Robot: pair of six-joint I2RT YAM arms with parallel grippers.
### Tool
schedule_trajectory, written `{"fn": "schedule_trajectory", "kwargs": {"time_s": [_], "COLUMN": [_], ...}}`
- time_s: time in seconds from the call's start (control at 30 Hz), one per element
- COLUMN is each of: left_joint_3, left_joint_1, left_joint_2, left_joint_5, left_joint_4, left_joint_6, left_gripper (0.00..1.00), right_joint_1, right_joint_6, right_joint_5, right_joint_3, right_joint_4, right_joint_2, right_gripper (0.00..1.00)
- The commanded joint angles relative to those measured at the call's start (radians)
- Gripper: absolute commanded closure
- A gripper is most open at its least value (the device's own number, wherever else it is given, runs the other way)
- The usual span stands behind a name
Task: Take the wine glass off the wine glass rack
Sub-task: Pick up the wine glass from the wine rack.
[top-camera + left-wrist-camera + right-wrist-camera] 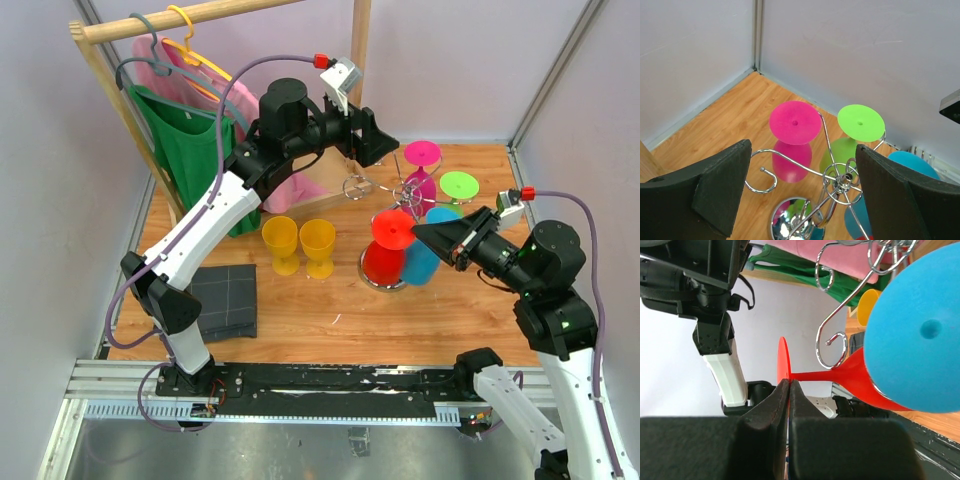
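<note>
The chrome wine glass rack (400, 190) stands mid-table with pink (422, 155), green (459, 185) and blue (425, 255) wine glasses hanging foot-up. A red wine glass (385, 255) is also foot-up at the rack's near side. My right gripper (418, 229) is shut on the edge of its foot; the wrist view shows the thin red disc (783, 360) pinched at the gripper (789, 385), beside a bare curled hook (832, 342). Whether the red glass still rests on the rack is unclear. My left gripper (802, 172) hovers open above the rack's hub (842, 177), touching nothing.
Two yellow glasses (281, 240) (318, 245) stand upright left of the rack. A wooden clothes rack (200, 15) with green and pink garments fills the back left. A dark folded cloth (225, 300) lies near the left arm's base. Walls close the back and right.
</note>
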Motion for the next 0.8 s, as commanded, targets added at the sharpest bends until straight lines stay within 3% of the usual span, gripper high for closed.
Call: {"fn": "schedule_trajectory", "kwargs": {"time_s": [0.0,0.43,0.77], "left_joint_3": [0.006,0.016,0.019], "left_joint_1": [-0.013,-0.013,-0.013], "left_joint_2": [-0.003,0.008,0.008], "left_joint_5": [0.003,-0.010,-0.068], "left_joint_4": [0.008,0.017,0.028], "left_joint_6": [0.004,0.002,0.013], "left_gripper": [0.10,0.10,0.10], "right_joint_1": [0.017,0.017,0.018], "right_joint_6": [0.037,0.136,0.188], "right_joint_5": [-0.069,-0.251,-0.279], "right_joint_3": [0.024,0.016,0.051], "right_joint_4": [0.096,0.320,0.495], "right_joint_2": [0.009,0.069,0.102], "right_gripper": [0.99,0.99,0.99]}}
